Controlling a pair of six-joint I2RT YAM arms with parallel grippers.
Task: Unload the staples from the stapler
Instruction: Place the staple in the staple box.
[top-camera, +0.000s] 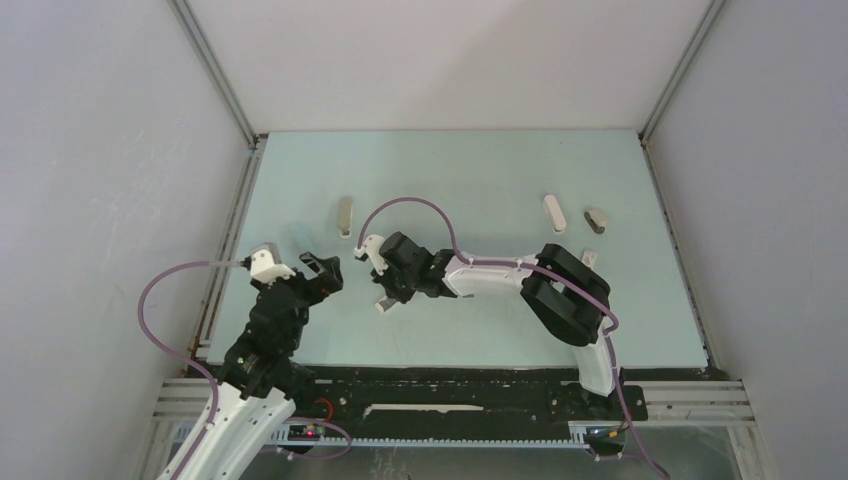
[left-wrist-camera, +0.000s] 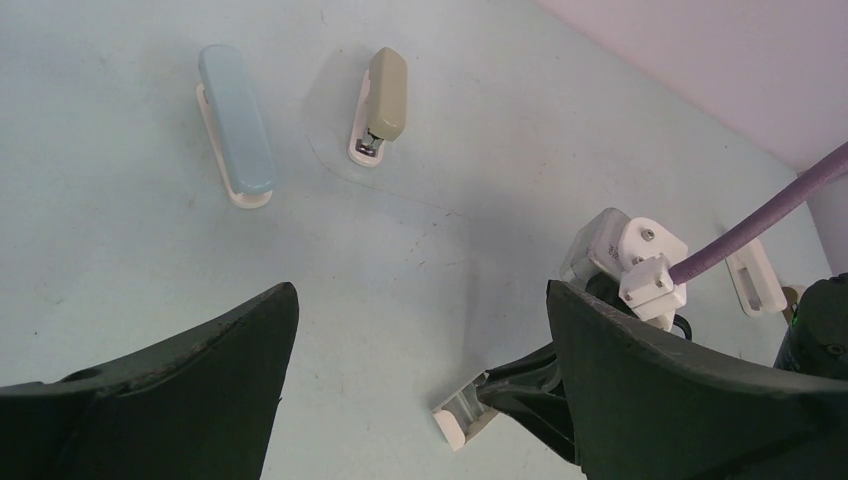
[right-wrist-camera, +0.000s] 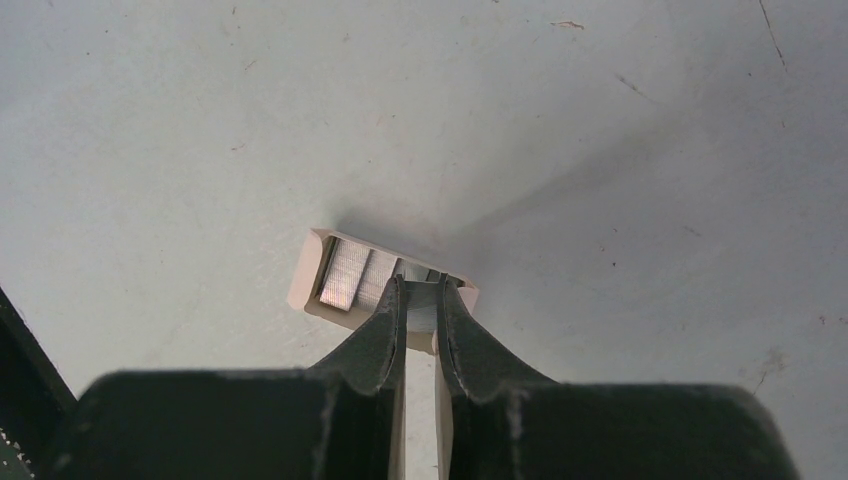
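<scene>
From above, the right end effector (top-camera: 391, 297) meets the small open box of staples on the bench (top-camera: 480, 180), the left end effector (top-camera: 327, 272) just beside it. Left wrist: its fingers (left-wrist-camera: 250, 340) are spread, released. Right wrist: the fingers are clenched inside the small open box, with the staples (right-wrist-camera: 350, 272) in it.

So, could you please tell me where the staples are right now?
The staples sit inside the small open box, just left of the right gripper in the right wrist view.
</scene>
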